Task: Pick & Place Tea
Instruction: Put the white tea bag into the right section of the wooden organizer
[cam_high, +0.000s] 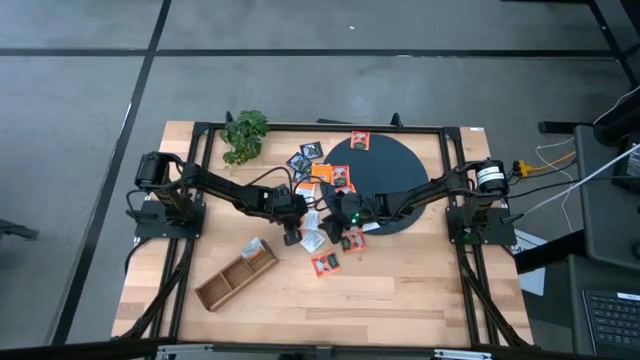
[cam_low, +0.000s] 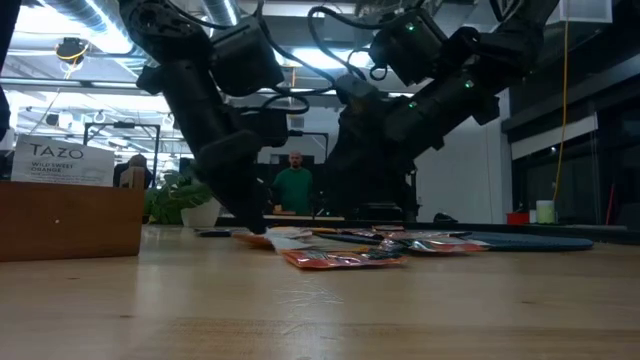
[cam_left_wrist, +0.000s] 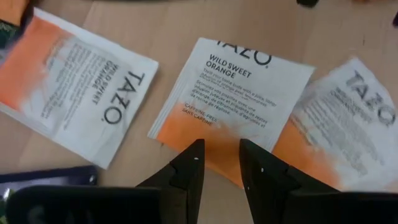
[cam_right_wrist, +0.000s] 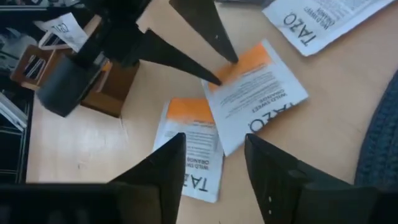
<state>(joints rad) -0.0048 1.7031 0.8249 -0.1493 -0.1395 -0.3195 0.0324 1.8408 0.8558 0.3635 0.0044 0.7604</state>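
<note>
Left of centre in the high view, a green leafy plant is seen near the back edge of the wooden bench, and a long wooden compartment tray lies slanted toward the front, with one sachet standing in its upper end.

The left claw is lowered to the bench just right of the tray. In its wrist view the fingers are parted by a narrow gap, with nothing between them, their tips poised over the orange end of a white and orange Wild Sweet Orange tea sachet. Two more sachets of the same kind are seen on either side of it, one to one side and one overlapping its edge.

The tea sachets are scattered in the middle of the bench, between the arms; several lie flat on the wood and a few on the dark disc, including one at its back rim.

The right claw is held just beside the left one, at the disc's front left edge. Its fingers are partly spread and hold nothing; two overlapping orange and white sachets lie on the wood beyond them.

In the low view, a person is seen in the room behind.
</note>
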